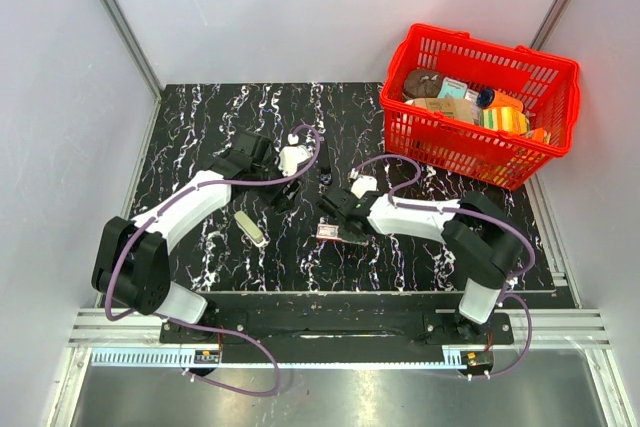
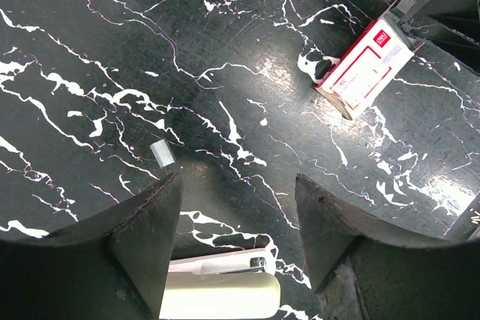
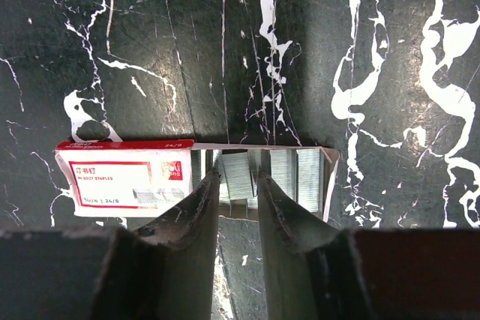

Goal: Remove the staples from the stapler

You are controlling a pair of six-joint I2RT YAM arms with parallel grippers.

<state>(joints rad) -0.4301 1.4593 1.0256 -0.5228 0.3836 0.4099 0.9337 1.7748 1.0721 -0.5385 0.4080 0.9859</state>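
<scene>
While my right end effector [image 3: 238, 177] hovers over the open staple box [image 3: 127, 177] mid-frame, I can't tell if it's gripping staples [image 3: 304, 177]. The left end effector [image 2: 238, 181] is released above the stapler [image 2: 221, 290], bottom edge. Next, I reckon: drop them in squarely.

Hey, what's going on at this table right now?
Staples are being loaded into the cream stapler. The right gripper is down at the open staple box, its fingers narrowly apart over the staples in the tray; whether it grips any is unclear. The left gripper hangs open just above the stapler, with one loose staple strip lying on the table nearby.
</scene>
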